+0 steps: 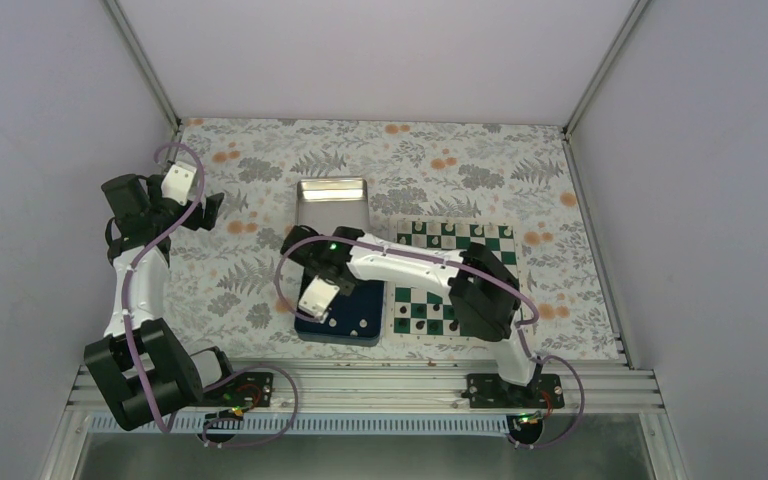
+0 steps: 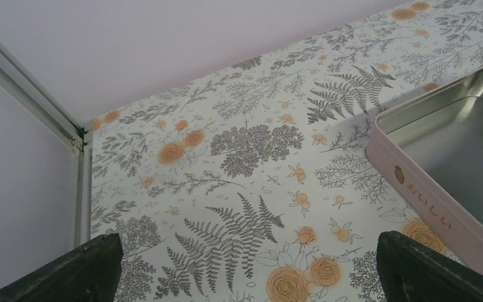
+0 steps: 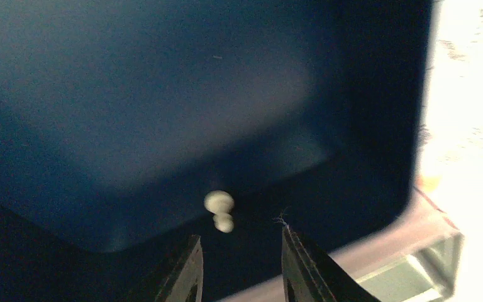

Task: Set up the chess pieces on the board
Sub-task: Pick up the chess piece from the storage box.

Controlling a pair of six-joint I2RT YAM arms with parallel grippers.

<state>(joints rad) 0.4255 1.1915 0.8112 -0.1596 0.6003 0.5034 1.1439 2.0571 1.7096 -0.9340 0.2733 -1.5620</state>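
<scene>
- right gripper (image 3: 242,263): fingers apart, empty, above dark blue square tray (image 3: 132,94).
- tiny pale chess piece (image 3: 219,211) sits in tray, just ahead of tips.
- risk: off-centre closing may flick piece away.

Overhead view; wrist views seemingly close

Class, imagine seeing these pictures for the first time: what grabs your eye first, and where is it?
The right gripper dips into the dark blue tray at mid-table, jaws apart just short of a pale chess piece. Right of it lies the green-and-white board, partly under that arm; the left gripper hangs open at far left near the shiny tin.
</scene>
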